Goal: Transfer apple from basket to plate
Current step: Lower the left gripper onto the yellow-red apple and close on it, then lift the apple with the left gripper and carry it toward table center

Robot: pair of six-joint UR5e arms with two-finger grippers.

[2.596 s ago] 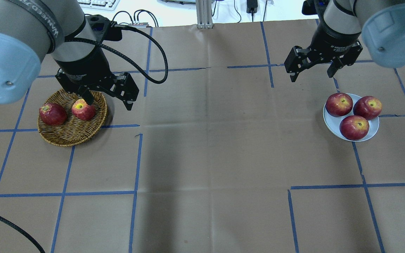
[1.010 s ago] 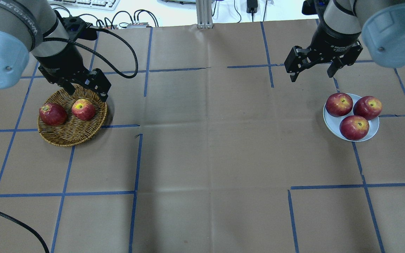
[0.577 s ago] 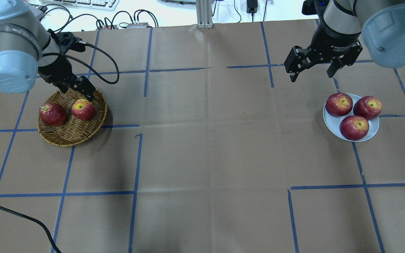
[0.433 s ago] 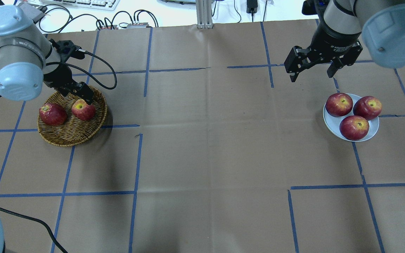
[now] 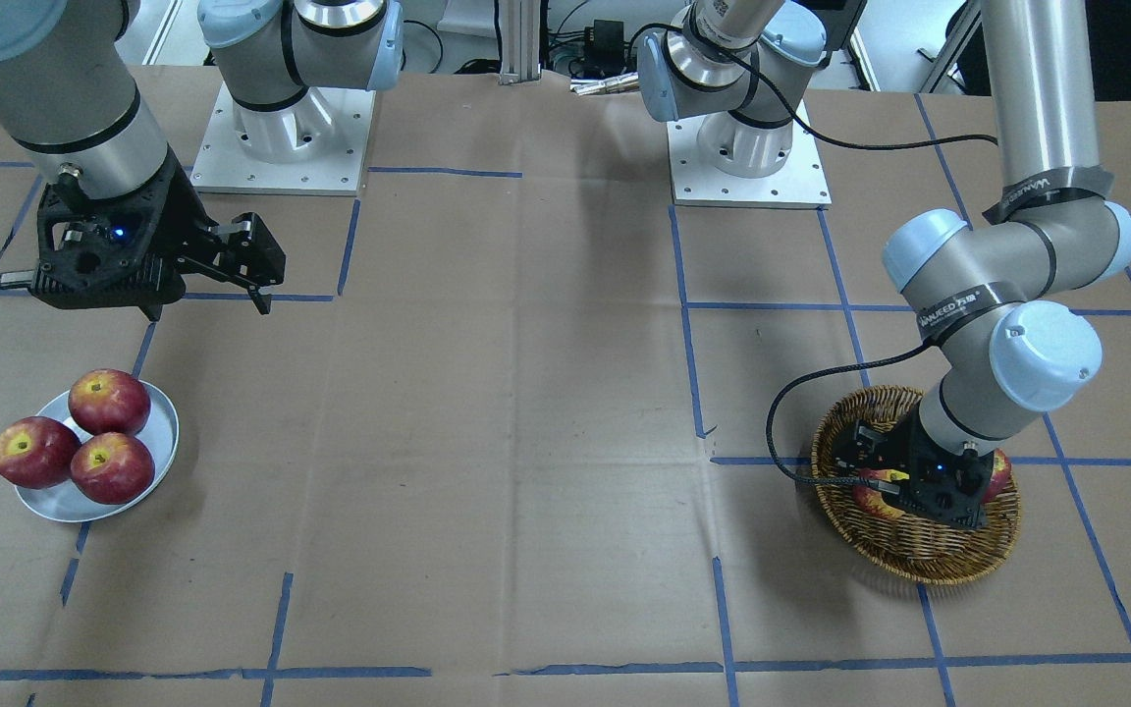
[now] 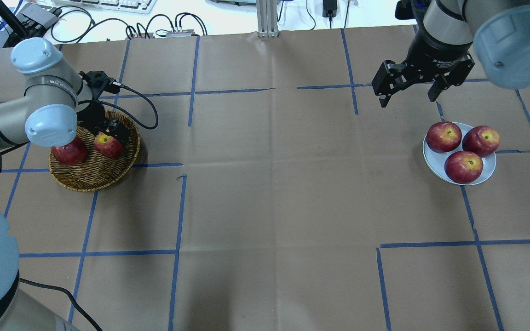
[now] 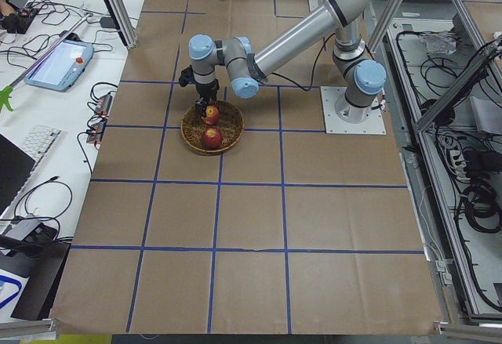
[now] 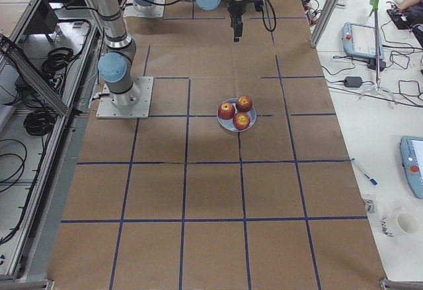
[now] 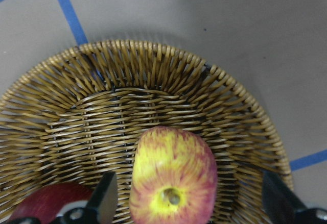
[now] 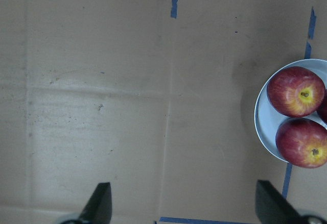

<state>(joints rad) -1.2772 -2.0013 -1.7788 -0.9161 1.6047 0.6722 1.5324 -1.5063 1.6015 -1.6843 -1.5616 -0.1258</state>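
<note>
Brown-papered table: apple lies within the wide-open left gripper (down in the basket).

You have bright, even overhead light across the counter. Shadows are soft, with a dim patch beside the basket. The plate shows a mild sheen and no harsh glare. Your left wrist view is sharp on the apple; the dark fingers at its lower edge appear slightly soft, possibly out of focus.
</note>
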